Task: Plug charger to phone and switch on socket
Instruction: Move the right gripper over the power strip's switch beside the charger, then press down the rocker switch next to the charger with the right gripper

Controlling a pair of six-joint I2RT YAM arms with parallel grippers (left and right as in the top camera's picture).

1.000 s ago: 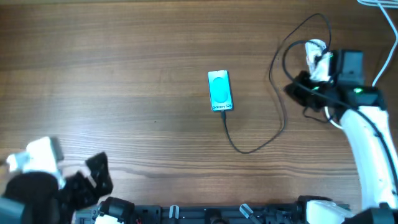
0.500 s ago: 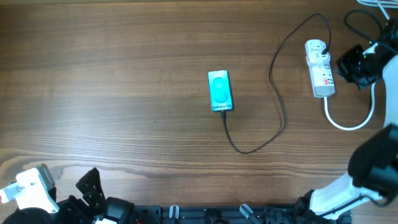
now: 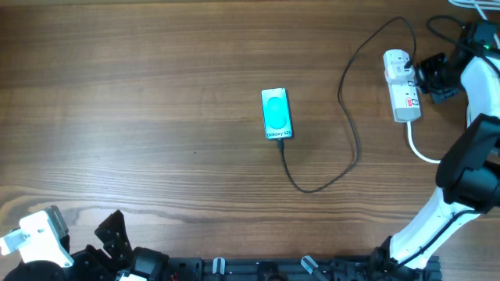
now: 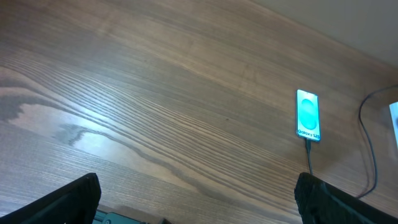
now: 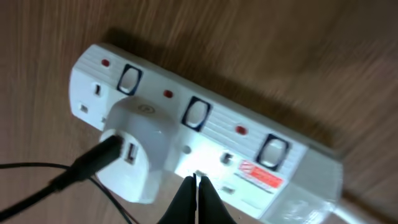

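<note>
The phone (image 3: 276,114) lies mid-table with its turquoise screen up; it also shows in the left wrist view (image 4: 308,115). The thin black charger cable (image 3: 353,148) runs from the phone's lower edge in a loop to a white adapter (image 5: 134,149) plugged into the socket (image 3: 401,86). The socket (image 5: 249,149) has three rocker switches with red dots. My right gripper (image 5: 197,183) is shut and empty, its tips at the socket's long edge near the middle switch; overhead it (image 3: 426,76) sits right beside the socket. My left gripper (image 4: 199,202) is open and empty at the table's front left (image 3: 116,230).
The socket's thick white lead (image 3: 426,152) curves from its near end to the right and back towards the far right corner. More cables (image 3: 449,23) lie at the far right corner. The table's front edge carries the arm mounts.
The right arm swung right across the socket, then its gripper came down beside the socket. The left arm drew back to the front-left corner. Phone and cable have not moved.
</note>
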